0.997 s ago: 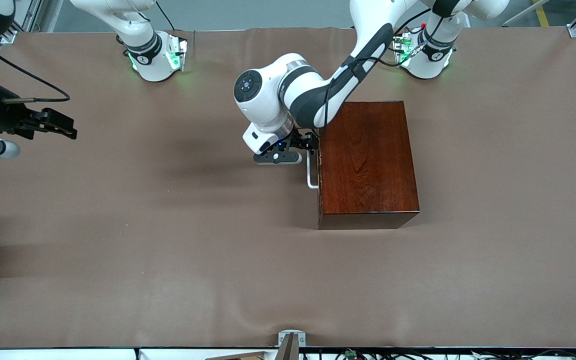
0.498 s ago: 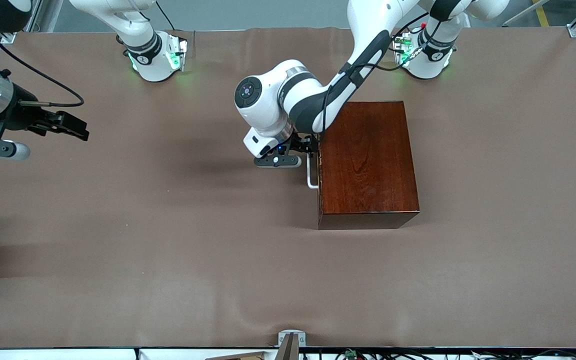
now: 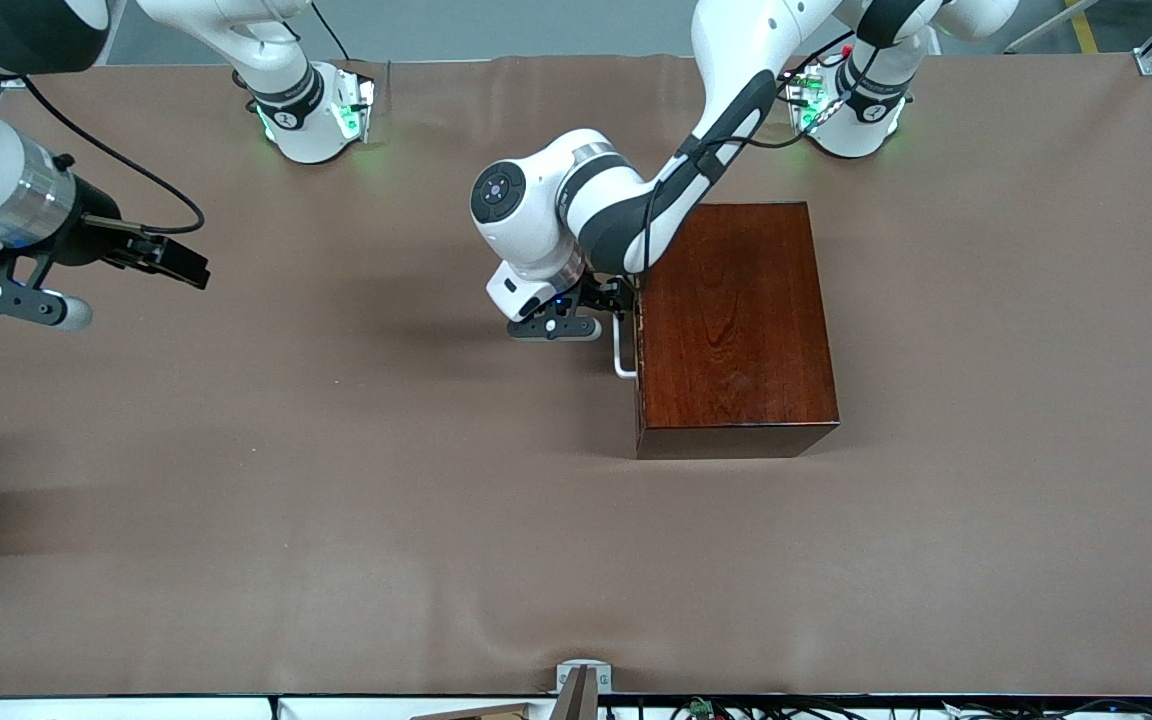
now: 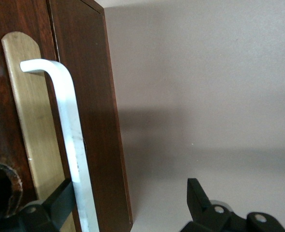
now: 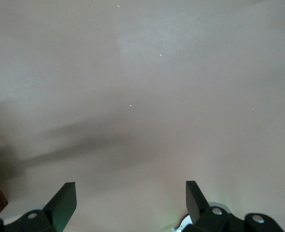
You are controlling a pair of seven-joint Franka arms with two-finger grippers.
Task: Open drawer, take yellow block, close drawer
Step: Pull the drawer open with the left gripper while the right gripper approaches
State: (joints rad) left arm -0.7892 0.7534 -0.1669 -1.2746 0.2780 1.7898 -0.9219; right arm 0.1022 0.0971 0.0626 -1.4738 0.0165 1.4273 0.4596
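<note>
Glossy reddish-brown wooden box (image 3: pixel 736 325), drawer (image 4: pixel 17 96) shut. Left gripper (image 3: pixel 616 300) at white U-bar handle (image 4: pixel 70 140), fingers apart, unclamped. Right gripper (image 3: pixel 181 262) over bare brown cloth (image 3: pixel 336 450) toward right arm's end, fingers apart.

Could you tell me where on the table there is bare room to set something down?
The table is bare from the box to the front camera's edge, and between the box and the right gripper. It is crowded at the handle, where the left gripper stands with open jaws.
</note>
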